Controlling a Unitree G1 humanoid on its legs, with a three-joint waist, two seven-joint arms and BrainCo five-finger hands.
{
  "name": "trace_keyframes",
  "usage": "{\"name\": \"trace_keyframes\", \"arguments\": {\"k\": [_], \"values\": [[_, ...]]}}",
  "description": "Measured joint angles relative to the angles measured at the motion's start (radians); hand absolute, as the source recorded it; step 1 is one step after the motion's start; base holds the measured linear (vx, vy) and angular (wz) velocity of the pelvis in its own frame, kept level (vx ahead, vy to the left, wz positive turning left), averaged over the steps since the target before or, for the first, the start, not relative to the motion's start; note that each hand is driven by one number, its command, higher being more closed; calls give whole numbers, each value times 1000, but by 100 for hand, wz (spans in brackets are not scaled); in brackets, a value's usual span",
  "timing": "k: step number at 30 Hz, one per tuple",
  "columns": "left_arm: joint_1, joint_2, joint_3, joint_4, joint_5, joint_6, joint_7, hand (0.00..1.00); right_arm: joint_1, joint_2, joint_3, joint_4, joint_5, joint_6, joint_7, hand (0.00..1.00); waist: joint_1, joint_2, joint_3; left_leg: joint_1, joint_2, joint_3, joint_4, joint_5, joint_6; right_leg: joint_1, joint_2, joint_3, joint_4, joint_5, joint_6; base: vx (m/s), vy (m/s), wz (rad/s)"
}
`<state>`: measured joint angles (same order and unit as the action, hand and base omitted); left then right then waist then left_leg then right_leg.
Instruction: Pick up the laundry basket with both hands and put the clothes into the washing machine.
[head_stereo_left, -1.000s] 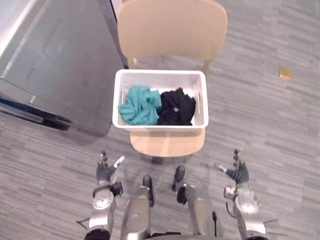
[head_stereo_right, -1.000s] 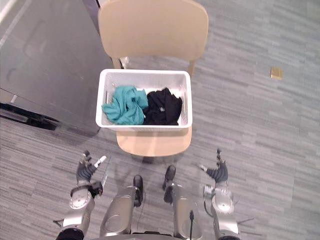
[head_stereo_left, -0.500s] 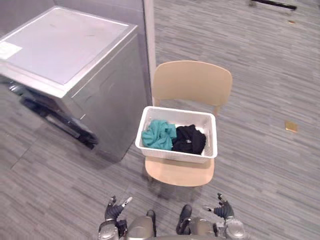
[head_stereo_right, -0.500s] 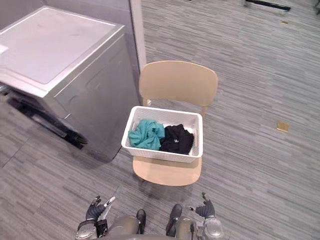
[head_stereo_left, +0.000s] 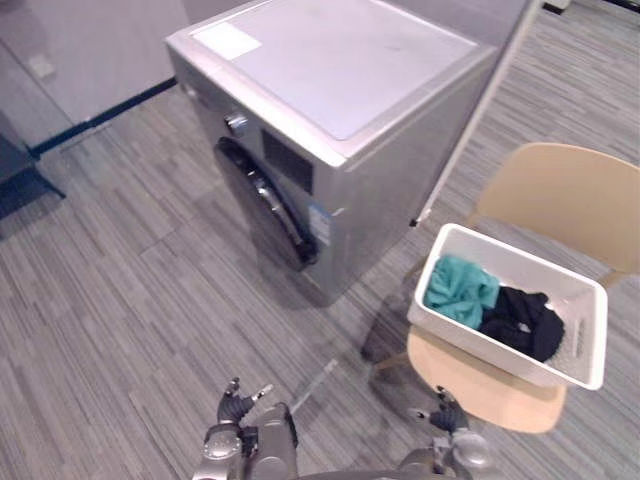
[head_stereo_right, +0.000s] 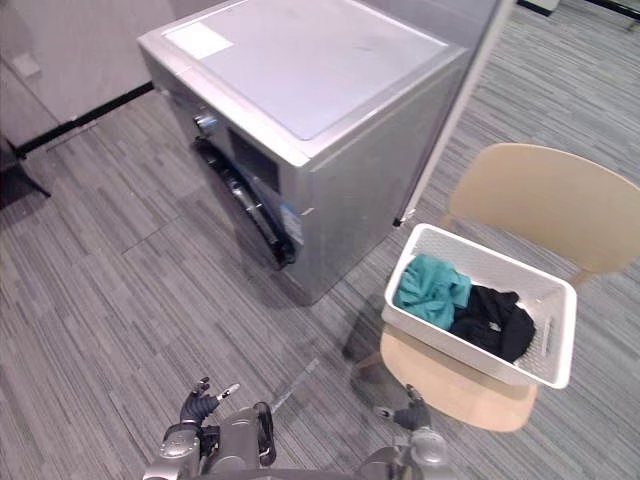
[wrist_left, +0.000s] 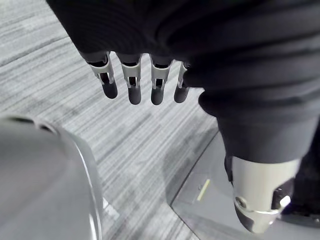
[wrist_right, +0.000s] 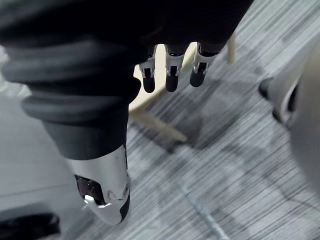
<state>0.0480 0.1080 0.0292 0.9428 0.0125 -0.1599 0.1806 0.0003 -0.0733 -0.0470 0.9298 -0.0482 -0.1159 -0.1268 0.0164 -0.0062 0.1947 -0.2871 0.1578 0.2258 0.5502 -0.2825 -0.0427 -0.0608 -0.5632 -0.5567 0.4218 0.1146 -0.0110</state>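
A white laundry basket (head_stereo_left: 523, 264) sits on the seat of a tan chair (head_stereo_left: 560, 192) at the right. A teal cloth (head_stereo_left: 459, 289) and a black cloth (head_stereo_left: 521, 322) lie bunched inside it. The silver washing machine (head_stereo_left: 340, 70) stands to the chair's left, its dark round door (head_stereo_left: 266, 203) facing the floor space in front of me. My left hand (head_stereo_left: 236, 404) hangs low over the floor, fingers (wrist_left: 131, 84) straight and holding nothing. My right hand (head_stereo_left: 445, 410) is low near the chair's front edge, fingers (wrist_right: 170, 76) straight and holding nothing too. Both hands are well short of the basket.
Grey striped floor (head_stereo_left: 130, 300) spreads out in front of the washer. A pale upright post (head_stereo_left: 480, 110) stands between washer and chair. A grey wall with a dark skirting (head_stereo_left: 90, 120) runs along the far left.
The whole picture has swung left: the camera moved, so the washer's front shows and the chair and basket sit further right. Both hands stay low and open.
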Motion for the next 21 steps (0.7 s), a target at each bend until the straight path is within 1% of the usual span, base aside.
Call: {"name": "trace_keyframes", "arguments": {"k": [1, 2, 3, 4, 5, 6, 7, 8, 9, 10, 12, 13, 14, 15, 16, 17, 18, 20, 21], "values": [[1, -2, -2, 0, 0, -1, 0, 0, -19, 1, 18, -4, 0, 0, 0, 0, -2, 18, 13, 38, -10, -13, -29, -4, 13, -60, 16, 95, 145, -97, -3, 240, 318, 35], [1, 9, -3, 0, 0, -1, 0, 0, -28, 5, 31, -5, 0, -1, 0, 0, -3, 11, 17, 87, -34, -24, -73, 1, 26, -94, 81, 177, 256, -205, 52, 275, 297, 49], [1, 16, -10, 0, 0, -1, 0, 0, -27, 7, 40, -5, 0, -4, 1, 0, -3, 6, 17, 118, -47, -33, -100, 4, 32, -102, 135, 209, 285, -253, 49, 264, 193, 61], [1, 22, -20, 0, 0, -1, 0, 0, -26, 8, 55, -5, 0, -7, 1, 0, -3, 4, 18, 158, -65, -48, -136, 9, 40, -105, 220, 233, 283, -308, 46, 208, 130, 61], [0, 20, -25, 1, 1, -2, 0, 0, -29, 9, 65, -5, 0, -9, 1, 0, -3, 5, 18, 185, -78, -61, -163, 14, 45, -109, 292, 232, 244, -348, 47, 218, 76, 60], [0, 11, -27, 0, 0, -3, 0, 0, -37, 9, 79, -6, 1, -12, 1, 0, -2, 9, 20, 203, -89, -75, -184, 17, 45, -118, 356, 234, 179, -378, 48, 199, 35, 61], [-4, 1, -28, 1, 1, -4, -2, 0, -43, 14, 100, -11, 10, -14, 2, 0, -4, 13, 23, 204, -102, -99, -188, 18, 45, -120, 409, 247, 80, -385, 41, 254, 8, 75], [-17, -11, -29, 9, 1, -3, -3, 0, -45, 21, 117, -15, 19, -13, 2, 0, -9, 17, 22, 202, -111, -132, -185, 18, 44, -108, 429, 254, 35, -379, 20, 214, 9, 77], [-25, -32, -36, 10, 1, -4, -4, 0, -53, 18, 140, -14, 23, -13, 8, 0, -3, 33, 20, 189, -116, -151, -193, 40, 30, -95, 430, 237, 6, -348, 23, 213, 10, 58], [-24, -51, -39, 10, 0, -4, -5, 0, -67, 20, 178, -16, 29, -13, 21, 0, 3, 37, 21, 183, -119, -149, -215, 75, 8, -87, 429, 228, -32, -325, 22, 191, 4, 33], [-9, -73, -39, 10, -1, -4, -5, 0, -92, 39, 240, -73, 29, -15, 23, 0, 4, 41, 19, 200, -121, -147, -264, 117, -6, -37, 444, 214, -133, -290, 27, 207, -33, 19], [-9, -73, -39, 11, -1, -4, -5, 0, -97, 49, 252, -102, 29, -16, 20, 0, 4, 41, 19, 201, -121, -147, -263, 127, -7, -17, 448, 207, -165, -276, 27, 175, -22, 17], [-10, -74, -40, 10, -1, -4, -4, 0, -108, 64, 257, -140, 28, -23, 10, 0, 5, 40, 19, 194, -124, -148, -233, 137, -19, 14, 449, 203, -205, -256, 29, 153, 10, 22], [-10, -69, -38, 7, -1, -7, -3, 0, -133, 78, 259, -168, 27, -30, -11, 0, 11, 22, 28, 161, -142, -143, -187, 114, -14, 46, 425, 203, -228, -249, 27, 134, 21, 24], [-9, -66, -40, 5, -1, -15, 0, 0, -151, 82, 259, -186, 26, -32, -32, 0, 15, 22, 27, 177, -155, -145, -292, 97, -1, 61, 419, 204, -237, -248, 29, 122, 33, 25], [-1, -71, -46, -3, 0, -21, 5, 0, -169, 74, 255, -223, 23, -37, -52, 0, 21, 44, 18, 197, -144, -152, -461, 237, -13, 69, 435, 197, -236, -243, 37, 113, 46, 21], [9, -64, -63, -4, 0, -22, 18, 0, -207, 74, 249, -246, 15, -41, -69, 0, 39, 53, 12, 197, -132, -148, -481, 294, 11, 81, 446, 197, -240, -252, 52, 117, 46, 17], [14, -52, -65, -10, 1, -24, 24, 0, -257, 78, 222, -265, -3, -56, -93, 0, 56, 34, 16, 183, -145, -155, -479, 297, 14, 78, 436, 197, -251, -250, 54, 110, 49, 21], [13, -51, -66, -13, 1, -24, 27, 0, -276, 78, 208, -271, -5, -58, -99, 0, 58, 33, 20, 176, -150, -164, -479, 297, 14, 78, 433, 195, -253, -250, 55, 104, 73, 42]]}}
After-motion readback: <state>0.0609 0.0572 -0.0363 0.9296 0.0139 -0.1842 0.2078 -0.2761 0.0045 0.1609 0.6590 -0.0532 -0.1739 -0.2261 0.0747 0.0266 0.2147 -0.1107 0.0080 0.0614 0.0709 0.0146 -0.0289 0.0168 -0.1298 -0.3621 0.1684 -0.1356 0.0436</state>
